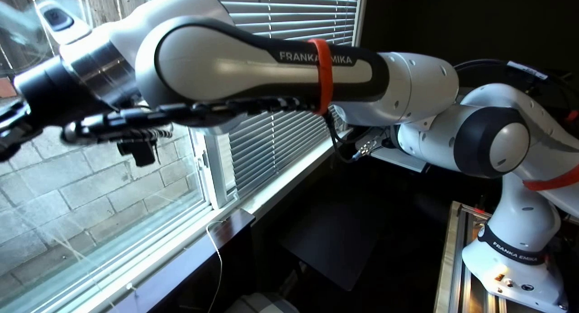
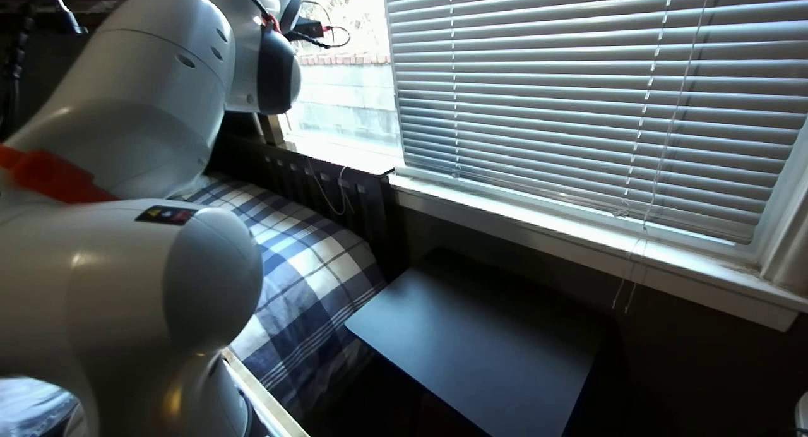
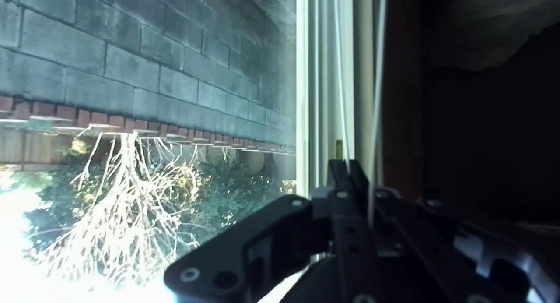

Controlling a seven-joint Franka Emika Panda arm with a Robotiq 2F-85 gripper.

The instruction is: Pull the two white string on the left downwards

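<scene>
Two thin white strings run down toward my gripper (image 3: 348,167) in the wrist view. One white string (image 3: 340,75) passes between the fingertips, which are shut together on it. The other white string (image 3: 378,75) runs to the right of the tips and disappears between the fingers lower down; I cannot tell whether it is clamped. In an exterior view my gripper (image 1: 11,130) is at the left edge, partly cut off, in front of the window. A thin white cord (image 1: 220,258) hangs below the dark ledge there, and it also loops over the headboard (image 2: 328,203).
White blinds (image 2: 555,96) are lowered beside the bare window pane (image 1: 90,186). Another cord pair (image 2: 631,292) hangs over the sill (image 2: 536,225). A dark tabletop (image 2: 480,342) stands below, beside a plaid bed (image 2: 303,266). A window post (image 1: 217,168) stands near the forearm.
</scene>
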